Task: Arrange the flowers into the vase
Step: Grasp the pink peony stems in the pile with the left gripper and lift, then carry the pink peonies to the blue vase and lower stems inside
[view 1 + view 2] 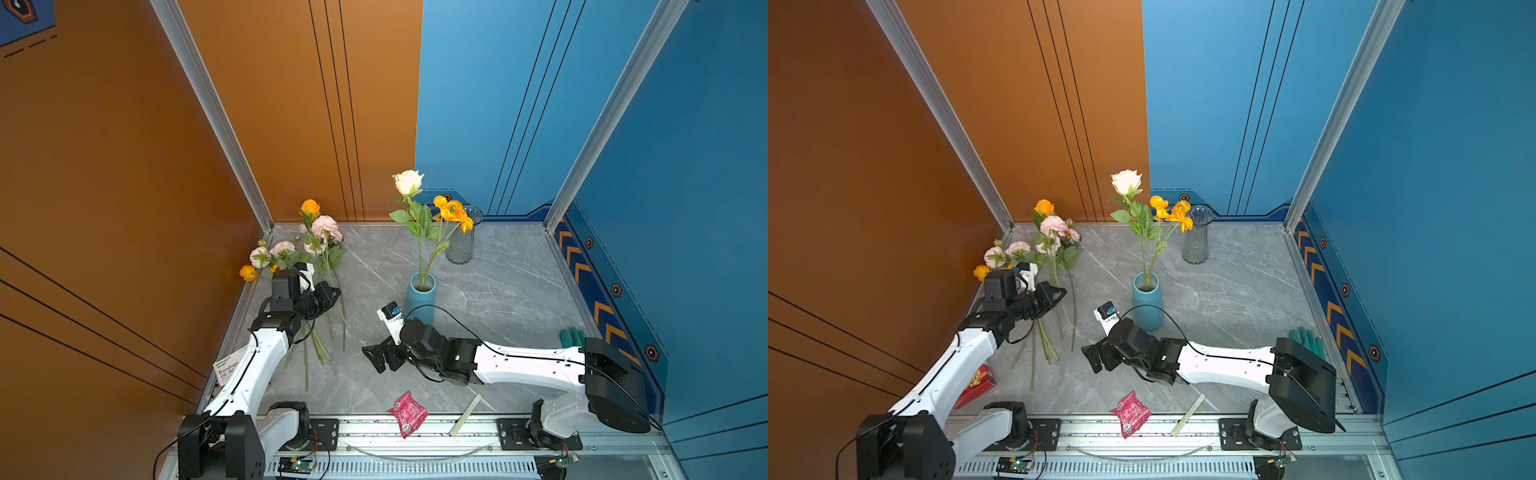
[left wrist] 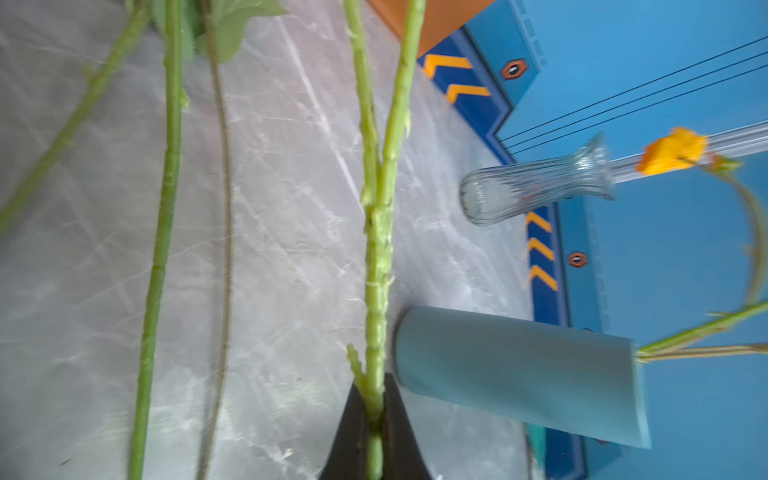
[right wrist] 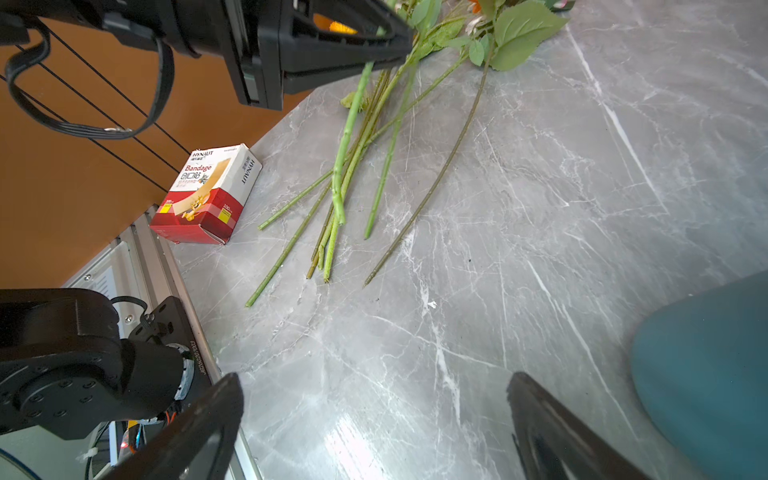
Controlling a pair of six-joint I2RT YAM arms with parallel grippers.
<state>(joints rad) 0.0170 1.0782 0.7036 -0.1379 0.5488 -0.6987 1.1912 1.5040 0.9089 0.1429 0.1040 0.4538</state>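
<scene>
Two flowers [image 1: 419, 218] are stood in the blue vase [image 1: 423, 297] in the middle of the desk [image 1: 498, 299], the other flowers [image 1: 322, 232] are left lying at the far left, one stem [image 2: 376, 270] pinched by the left fingers [image 2: 349, 440]; the right fingers [image 3: 203, 424] are spread wide, empty.

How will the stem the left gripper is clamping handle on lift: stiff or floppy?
Probably fairly stiff: the stem runs thick and straight out of the shut left gripper. Likely head-heavy: it forks beyond the grip, so the branched top may swing. The loose stems cross its tail and might drag along.
</scene>
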